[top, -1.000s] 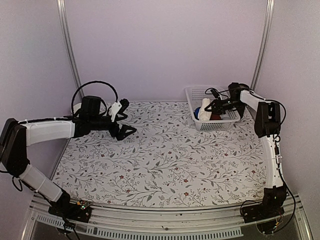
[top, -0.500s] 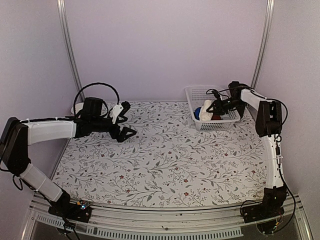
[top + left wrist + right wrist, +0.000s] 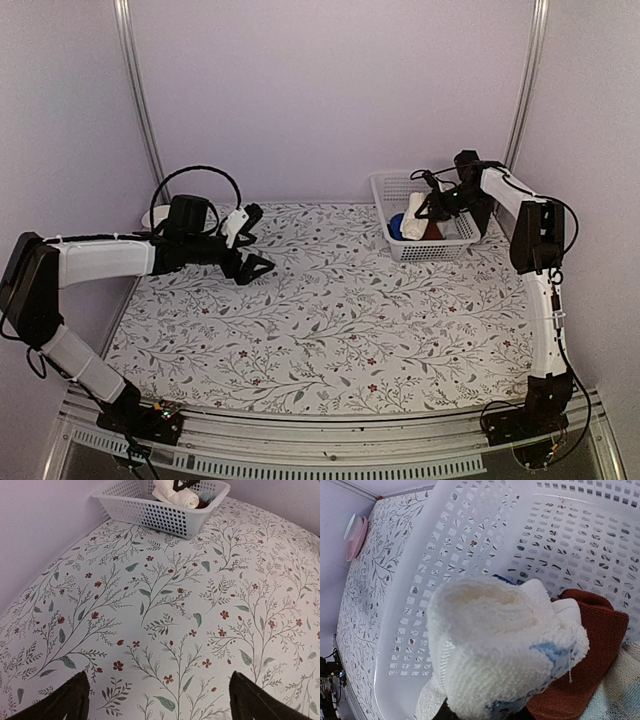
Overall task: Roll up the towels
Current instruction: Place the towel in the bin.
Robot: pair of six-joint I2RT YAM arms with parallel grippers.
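The cream towel [image 3: 413, 218] is still inside the basket [image 3: 440, 248], apparently pinched by the right pincer [image 3: 428, 207].

the basket [image 3: 432, 248] stands at the far right of the table [image 3: 340, 320]. the rolled towel [image 3: 413, 217] is inside it, in the right gripper [image 3: 427, 208]. the left gripper [image 3: 257, 238] hovers over the table's far left, with a dish [image 3: 154, 215] behind it.

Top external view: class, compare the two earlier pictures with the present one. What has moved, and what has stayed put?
The right gripper, still shut on the rolled cream towel, has barely shifted. The left gripper stays open on the left, barely shifted. The basket has not moved.
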